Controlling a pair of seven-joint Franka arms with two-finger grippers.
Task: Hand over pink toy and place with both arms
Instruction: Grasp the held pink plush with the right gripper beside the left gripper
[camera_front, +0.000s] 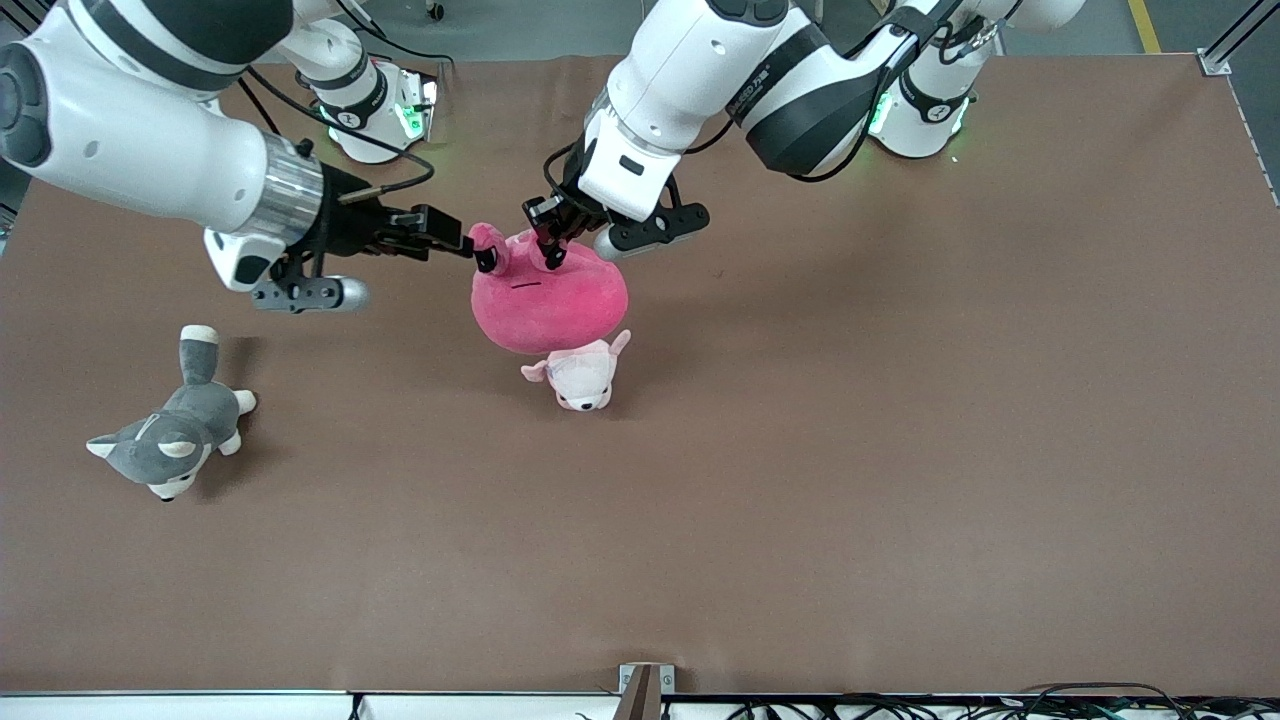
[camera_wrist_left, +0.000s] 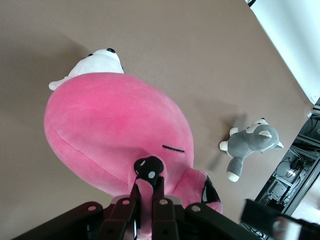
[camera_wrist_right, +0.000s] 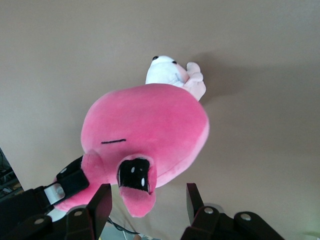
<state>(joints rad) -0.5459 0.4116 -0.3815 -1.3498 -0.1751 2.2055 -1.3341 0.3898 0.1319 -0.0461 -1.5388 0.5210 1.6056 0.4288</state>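
Front view, centre frame: pink toy (camera_front: 548, 300) aloft above table (camera_front: 900, 450), left gripper (camera_front: 550, 245) clamped on its top. Right gripper (camera_front: 478, 250) open just short of an ear. Handover under way; next, right closes, left releases.

Brown matte table (camera_front: 900, 450), grey floor past its edge, cables along the near edge (camera_front: 1000, 705)

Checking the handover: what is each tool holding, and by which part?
The left tool is shut on the pink toy at an ear-like bump on top. The right tool stands open just short of another bump, not gripping.
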